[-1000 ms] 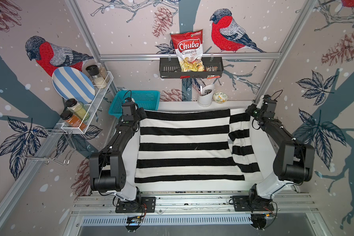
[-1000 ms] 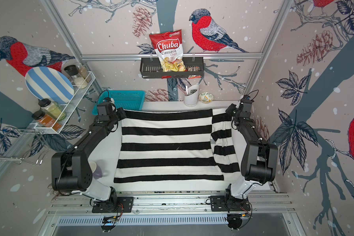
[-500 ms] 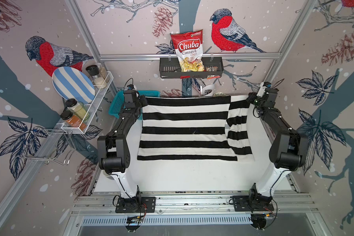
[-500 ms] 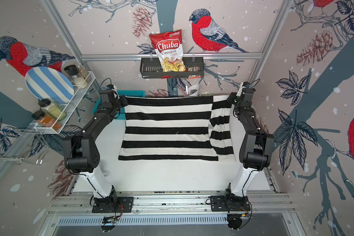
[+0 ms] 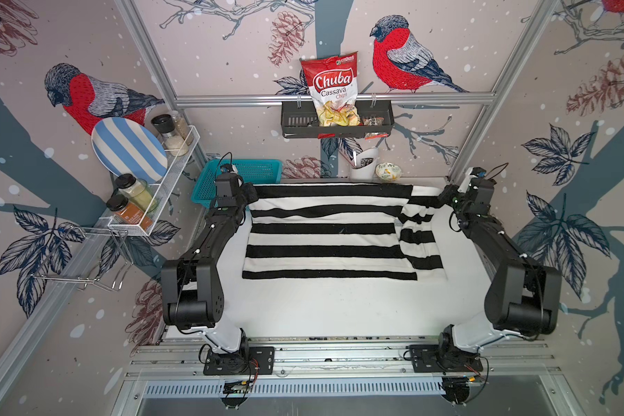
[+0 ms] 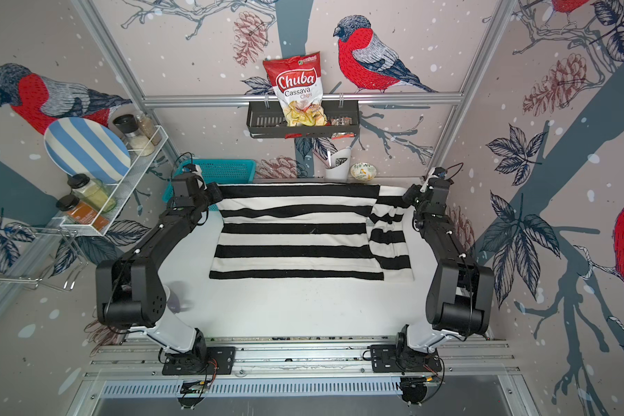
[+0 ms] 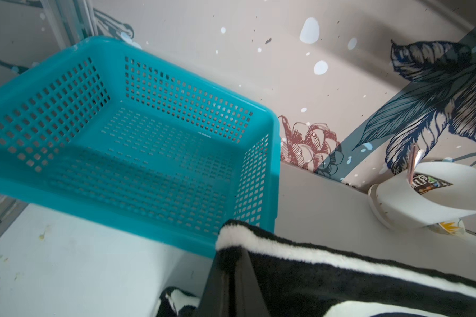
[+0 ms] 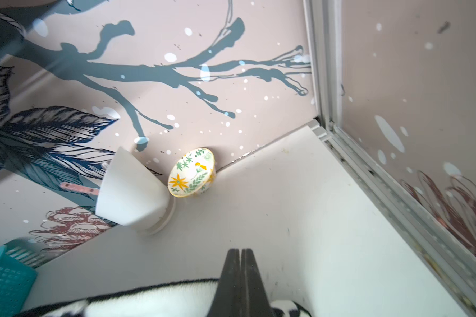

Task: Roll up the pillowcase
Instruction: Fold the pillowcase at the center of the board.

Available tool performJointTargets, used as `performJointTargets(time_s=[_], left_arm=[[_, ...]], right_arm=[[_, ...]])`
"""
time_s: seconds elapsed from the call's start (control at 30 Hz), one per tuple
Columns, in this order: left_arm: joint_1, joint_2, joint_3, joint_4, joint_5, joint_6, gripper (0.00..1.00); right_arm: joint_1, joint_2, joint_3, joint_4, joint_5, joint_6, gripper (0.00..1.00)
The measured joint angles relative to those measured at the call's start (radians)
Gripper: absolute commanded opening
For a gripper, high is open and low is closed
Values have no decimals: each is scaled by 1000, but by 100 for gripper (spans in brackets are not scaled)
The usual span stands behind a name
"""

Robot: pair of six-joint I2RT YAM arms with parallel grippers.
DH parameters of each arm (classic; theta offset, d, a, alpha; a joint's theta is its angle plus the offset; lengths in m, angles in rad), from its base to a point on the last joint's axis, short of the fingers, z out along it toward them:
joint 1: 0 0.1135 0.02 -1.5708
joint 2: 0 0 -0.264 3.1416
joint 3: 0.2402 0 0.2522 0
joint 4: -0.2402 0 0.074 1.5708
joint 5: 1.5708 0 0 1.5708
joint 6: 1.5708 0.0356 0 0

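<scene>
The black-and-white striped pillowcase [image 5: 325, 237] [image 6: 296, 237] lies over the far half of the white table [image 5: 339, 309], its right part folded and rumpled. At the far left corner, beside the teal basket, my left gripper [image 5: 251, 192] [image 6: 217, 192] is shut on the pillowcase; in the left wrist view the pillowcase [image 7: 313, 274] bulges over the left gripper [image 7: 231, 255] tips. My right gripper [image 5: 442, 198] [image 6: 406, 196] is shut on the far right corner; in the right wrist view the right gripper [image 8: 240, 251] pokes past the pillowcase [image 8: 162, 299] edge.
A teal basket [image 5: 245, 173] [image 7: 138, 153] stands at the back left. A white cup [image 5: 364, 165] [image 8: 129, 192] and a small patterned bowl [image 5: 388, 171] [image 8: 193, 173] sit against the back wall. A wire rack [image 5: 166, 180] with jars and a striped plate hangs left.
Both grippers dragged the pillowcase away from the table's front edge toward the back wall, lifting its far edge, and have now come slightly back. Both stayed shut.
</scene>
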Motion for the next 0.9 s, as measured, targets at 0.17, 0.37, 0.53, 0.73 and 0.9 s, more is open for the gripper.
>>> performJointTargets(time_s=[0.17,0.37,0.53,0.73,0.9], left_arm=[[0,-87,-130,3,-38,0,0],[0,-189,-275,38,-75,-18,0],[0,-248,-362,49,-105,-26,0],[0,-312,-448,69,-143,-44,0],[0,-361,-477,69,-160,-44,0]], right_arm=[[-3,-106,-145,20,52,51,0],[-3,-231,-320,26,111,101,0],[-5,-285,-399,19,148,117,0],[-6,-355,-460,15,182,146,0],[-6,-421,-486,-13,196,150,0]])
